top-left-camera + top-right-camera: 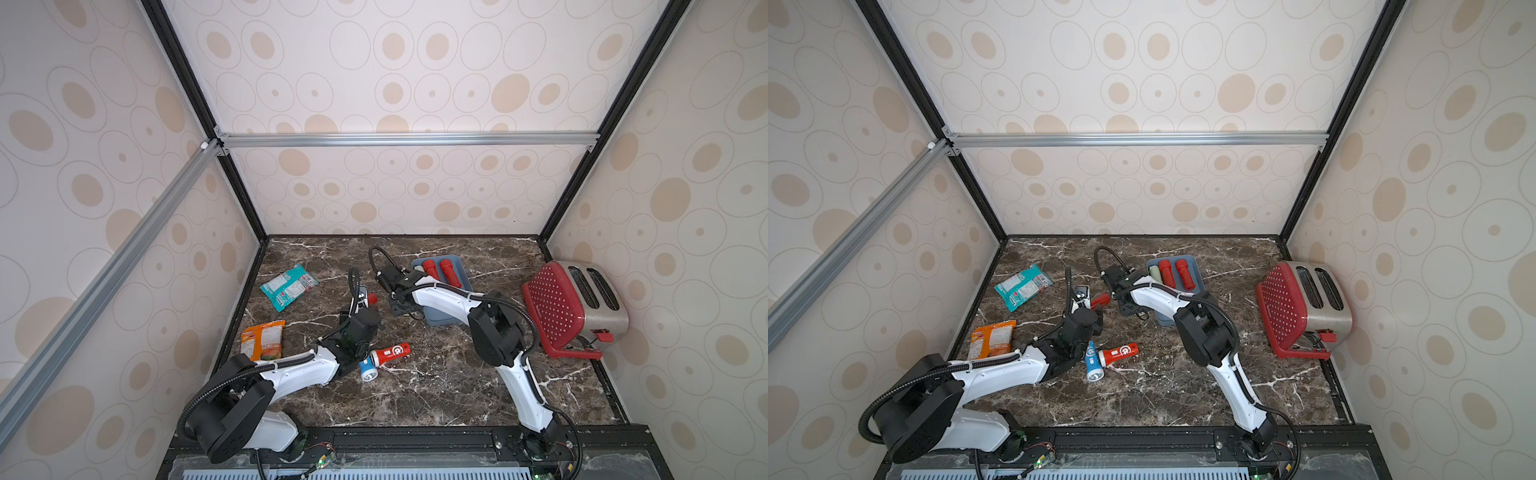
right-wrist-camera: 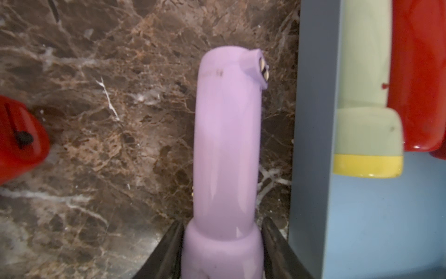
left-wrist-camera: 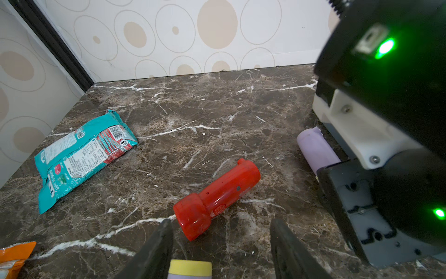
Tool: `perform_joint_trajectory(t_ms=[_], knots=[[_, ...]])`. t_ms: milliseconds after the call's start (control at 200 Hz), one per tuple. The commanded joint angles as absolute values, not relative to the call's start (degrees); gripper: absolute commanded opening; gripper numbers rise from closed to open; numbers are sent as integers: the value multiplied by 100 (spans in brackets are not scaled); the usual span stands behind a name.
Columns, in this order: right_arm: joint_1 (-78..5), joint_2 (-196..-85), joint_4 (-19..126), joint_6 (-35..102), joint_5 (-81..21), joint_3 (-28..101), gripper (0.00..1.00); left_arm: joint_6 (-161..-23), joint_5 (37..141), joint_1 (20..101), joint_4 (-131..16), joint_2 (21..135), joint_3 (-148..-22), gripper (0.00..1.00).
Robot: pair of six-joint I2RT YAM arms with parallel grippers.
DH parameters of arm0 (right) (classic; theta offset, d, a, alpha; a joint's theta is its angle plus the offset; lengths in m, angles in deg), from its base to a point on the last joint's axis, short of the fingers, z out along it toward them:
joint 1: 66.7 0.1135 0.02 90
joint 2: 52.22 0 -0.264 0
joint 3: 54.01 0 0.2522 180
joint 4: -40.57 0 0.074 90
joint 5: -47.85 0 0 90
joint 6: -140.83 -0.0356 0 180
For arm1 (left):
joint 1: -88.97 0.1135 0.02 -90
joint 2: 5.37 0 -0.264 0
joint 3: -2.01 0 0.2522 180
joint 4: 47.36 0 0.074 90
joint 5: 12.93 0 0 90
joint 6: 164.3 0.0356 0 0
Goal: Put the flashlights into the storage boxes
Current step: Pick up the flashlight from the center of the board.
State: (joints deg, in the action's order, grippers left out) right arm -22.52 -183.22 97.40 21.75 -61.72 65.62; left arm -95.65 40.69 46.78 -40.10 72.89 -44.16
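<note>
The right claw (image 2: 222,221) grips the lilac torch (image 2: 228,135) by its head; it sticks straight out, tail far, just left of the tray (image 2: 313,120).

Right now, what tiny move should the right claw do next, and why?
Probably lift straight up. The right claw is pinching the lilac flashlight by its head, just outside the blue tray, so it likely must clear the tray's wall before moving in next to the pale green flashlight.
</note>
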Motion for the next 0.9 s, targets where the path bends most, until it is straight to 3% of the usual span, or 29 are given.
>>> perform_joint_trajectory(t_ms=[0,545,895], knots=[[-2236,-18145,9954,2096,-6128,6244,31,-9515,4022,4716,-3826,7151,-4365,64],[-2288,-16811,9521,2516,-6162,5645,28,-9527,3986,4717,-3909,7152,-4392,64],[-3675,-16517,9242,3155,-5230,5388,28,-9535,4025,4718,-3951,7199,-4441,64]])
